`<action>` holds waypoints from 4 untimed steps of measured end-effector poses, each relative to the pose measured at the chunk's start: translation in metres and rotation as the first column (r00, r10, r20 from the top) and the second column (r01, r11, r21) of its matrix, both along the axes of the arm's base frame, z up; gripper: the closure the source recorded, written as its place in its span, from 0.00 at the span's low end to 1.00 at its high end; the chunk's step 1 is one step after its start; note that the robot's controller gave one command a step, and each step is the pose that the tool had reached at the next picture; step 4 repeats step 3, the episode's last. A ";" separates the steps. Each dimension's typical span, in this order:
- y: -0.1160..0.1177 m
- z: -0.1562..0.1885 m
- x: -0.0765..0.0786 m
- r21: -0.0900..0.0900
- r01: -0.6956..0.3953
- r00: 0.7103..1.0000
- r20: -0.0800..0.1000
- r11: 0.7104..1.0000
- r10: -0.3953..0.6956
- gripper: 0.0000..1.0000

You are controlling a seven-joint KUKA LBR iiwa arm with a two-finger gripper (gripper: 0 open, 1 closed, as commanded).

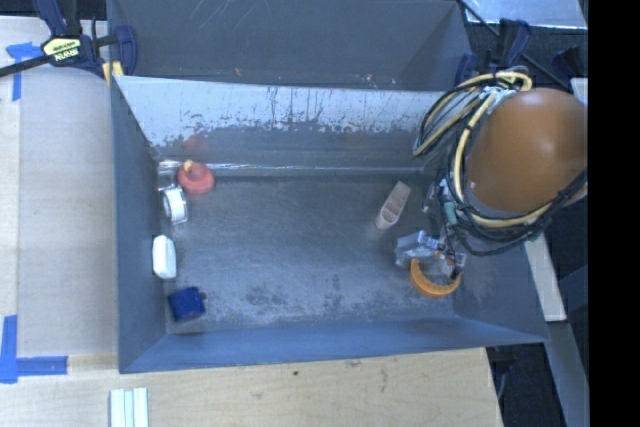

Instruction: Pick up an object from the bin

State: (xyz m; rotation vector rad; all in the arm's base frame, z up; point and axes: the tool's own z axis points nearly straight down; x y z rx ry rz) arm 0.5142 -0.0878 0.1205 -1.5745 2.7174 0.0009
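Orange ring (433, 289) just beside hand (427, 253) | tan block (393, 205) near | hand opening: cannot tell

The gripper (428, 255) partly hides an orange curved thing (437, 287).

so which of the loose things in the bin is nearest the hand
The orange ring, at the right end just below the hand. The tan block lies farther up; the rest lie at the far left.
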 end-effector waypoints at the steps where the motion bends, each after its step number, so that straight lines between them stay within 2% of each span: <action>1: 0.000 0.009 0.000 0.000 0.000 1.000 0.000 1.000 0.000 1.00; 2: 0.001 0.023 -0.001 0.002 0.000 1.000 -0.006 1.000 0.000 1.00; 3: 0.000 0.042 -0.001 0.001 0.000 1.000 -0.003 1.000 0.000 1.00; 4: 0.000 0.042 -0.001 0.001 0.000 1.000 -0.003 1.000 0.000 1.00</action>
